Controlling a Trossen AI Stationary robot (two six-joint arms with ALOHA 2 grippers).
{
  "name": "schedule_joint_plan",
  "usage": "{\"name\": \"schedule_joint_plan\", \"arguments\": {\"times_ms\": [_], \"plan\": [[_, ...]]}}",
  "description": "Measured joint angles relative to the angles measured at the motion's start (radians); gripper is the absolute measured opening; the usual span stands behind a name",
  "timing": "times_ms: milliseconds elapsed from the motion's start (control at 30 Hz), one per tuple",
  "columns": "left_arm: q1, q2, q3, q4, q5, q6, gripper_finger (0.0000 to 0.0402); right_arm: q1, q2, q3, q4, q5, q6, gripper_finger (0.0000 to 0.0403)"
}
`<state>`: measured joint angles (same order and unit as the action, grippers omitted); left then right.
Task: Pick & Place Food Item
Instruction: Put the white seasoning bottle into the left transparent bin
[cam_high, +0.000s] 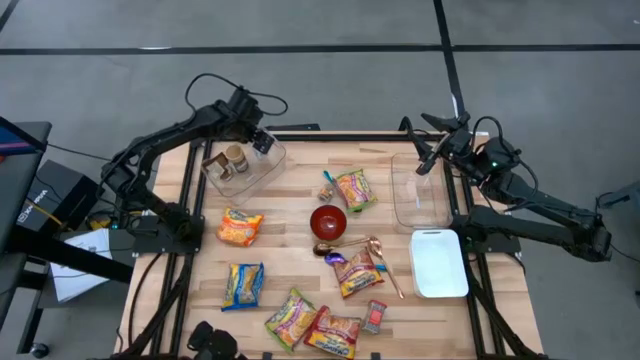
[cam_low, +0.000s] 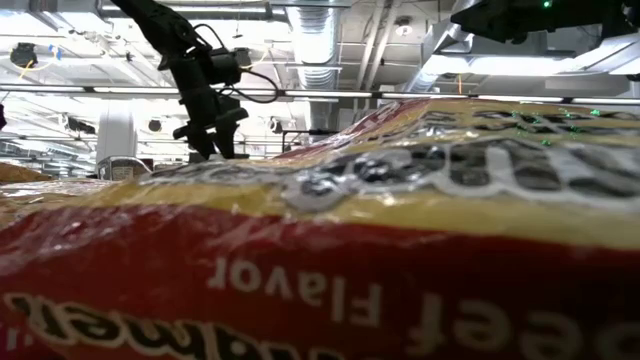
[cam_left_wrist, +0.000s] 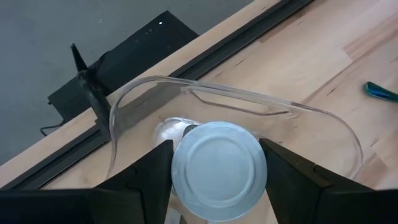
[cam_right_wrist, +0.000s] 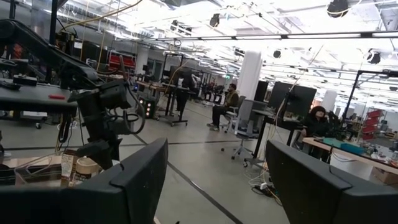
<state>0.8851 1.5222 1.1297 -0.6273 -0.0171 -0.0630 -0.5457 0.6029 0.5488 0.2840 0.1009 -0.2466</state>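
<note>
The left hand (cam_high: 262, 141) is positioned over the far right corner of the clear tub (cam_high: 262, 172) at the counter's (cam_high: 300, 250) far left, and a can (cam_left_wrist: 217, 169) with a pale metal lid is seen between its fingers (cam_left_wrist: 152, 171) in the left wrist view. The fingers stand at either side of the can and appear to be closed on it, though contact at the pads cannot be confirmed. The can is judged to be the food item in hand, held above the tub's inside. Two other items, a cup (cam_high: 234, 157) and a small carton (cam_high: 214, 164), already stand in the tub, near the hand. For the placing to be done well, the can should be lowered straight down onto a bare part of the tub floor, kept upright and kept off the curved rim, and released only once it is seated. The fingers should then be opened fully before the hand is lifted, so the can is not dragged over. The right hand (cam_high: 428, 160) waits above the empty tub (cam_high: 418, 200) at the far right with its fingers wide and nothing between them.
</note>
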Motion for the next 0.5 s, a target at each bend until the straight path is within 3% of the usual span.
{"name": "schedule_joint_plan", "arguments": {"times_ms": [200,500], "plan": [[0.027,0.0,-0.001,0.012,0.002,0.003,0.0203,0.0,0.0,0.0,-0.004,0.0,0.0,0.0265],[0.029,-0.028,-0.135,0.153,0.025,-0.002,0.0203,-0.001,0.0,0.0,-0.007,0.0,0.0,0.0265]]}}
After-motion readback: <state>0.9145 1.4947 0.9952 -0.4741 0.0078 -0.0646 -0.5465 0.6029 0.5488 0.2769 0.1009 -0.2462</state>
